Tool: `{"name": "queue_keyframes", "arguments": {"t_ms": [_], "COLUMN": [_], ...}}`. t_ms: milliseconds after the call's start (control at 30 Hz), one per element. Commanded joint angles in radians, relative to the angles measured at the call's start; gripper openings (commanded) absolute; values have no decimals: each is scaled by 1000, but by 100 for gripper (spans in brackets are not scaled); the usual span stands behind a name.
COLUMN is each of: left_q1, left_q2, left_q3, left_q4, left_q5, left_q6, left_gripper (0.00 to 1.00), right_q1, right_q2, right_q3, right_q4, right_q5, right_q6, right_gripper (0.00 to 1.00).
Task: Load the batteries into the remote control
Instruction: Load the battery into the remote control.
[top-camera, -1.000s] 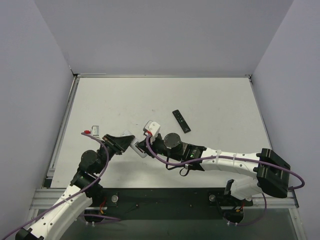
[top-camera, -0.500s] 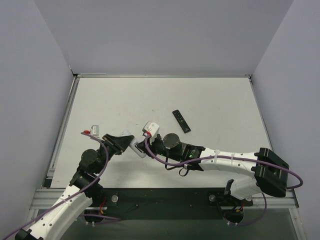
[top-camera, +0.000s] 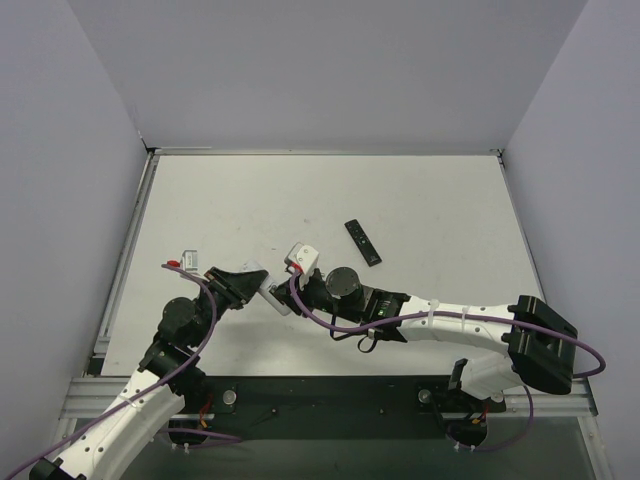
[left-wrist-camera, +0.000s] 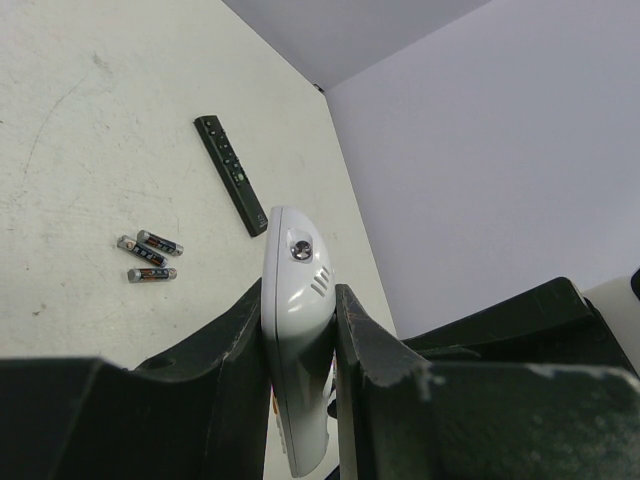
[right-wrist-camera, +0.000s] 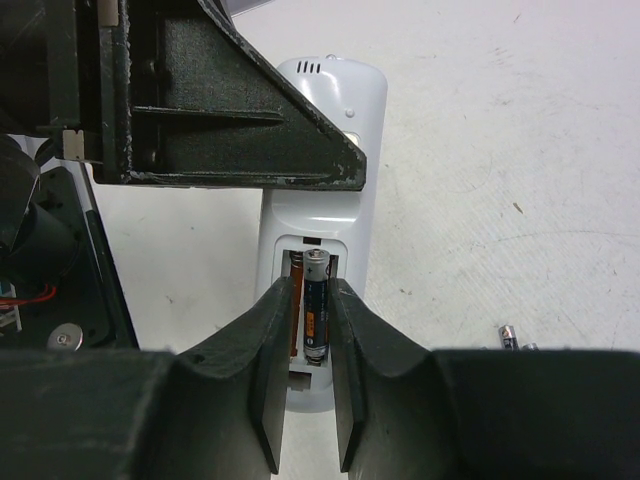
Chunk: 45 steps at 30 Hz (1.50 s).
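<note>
My left gripper is shut on the white remote control and holds it on edge above the table; it also shows in the top view. In the right wrist view the remote's back faces me with its battery compartment open. My right gripper is opening around a dark battery with an orange band, lying lengthwise in the open compartment. An orange-coloured cell shows beside it in the left slot. Three loose batteries lie on the table.
A slim black remote lies on the table right of the grippers, also seen in the left wrist view. The left gripper's finger crosses the remote's upper part. Grey walls surround the white table.
My right gripper has begun to open around the battery. The left gripper and the remote have not visibly moved.
</note>
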<state>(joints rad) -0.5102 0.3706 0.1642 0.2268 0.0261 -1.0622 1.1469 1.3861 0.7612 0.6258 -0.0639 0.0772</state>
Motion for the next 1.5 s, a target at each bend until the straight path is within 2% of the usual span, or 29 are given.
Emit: {"name": "queue_keyframes", "arguments": {"t_ms": [0, 100, 367, 567, 667, 933, 1067, 1233, 1367, 1467], "left_q1": [1, 1, 1, 1, 1, 1, 2, 1, 2, 2], "left_q2": [-10, -10, 33, 67, 97, 217, 271, 312, 330, 340], "left_q3": [69, 70, 83, 126, 161, 248, 297, 340, 353, 357], "left_q4": [86, 71, 26, -12, -21, -10, -21, -18, -3, 14], "left_q5": [14, 15, 37, 69, 107, 260, 337, 400, 442, 474], "left_q6": [-25, -24, -7, 33, 64, 119, 146, 169, 171, 174], "left_gripper": [0, 0, 0, 0, 0, 0, 0, 0, 0, 0], "right_q1": [4, 4, 4, -7, -32, -140, -154, -154, -153, -150], "right_q2": [10, -1, -56, -156, -214, -343, -381, -381, -351, -326], "right_q3": [-14, -16, -13, 24, 58, 81, 70, 87, 107, 127], "right_q4": [20, 20, -15, -155, -253, -389, -416, -460, -440, -443], "right_q5": [4, 6, 6, -19, -95, -316, -408, -465, -513, -540], "right_q6": [4, 6, -7, -70, -123, -207, -420, -531, -547, -560], "right_gripper": [18, 19, 34, 51, 54, 56, 60, 60, 56, 48]}}
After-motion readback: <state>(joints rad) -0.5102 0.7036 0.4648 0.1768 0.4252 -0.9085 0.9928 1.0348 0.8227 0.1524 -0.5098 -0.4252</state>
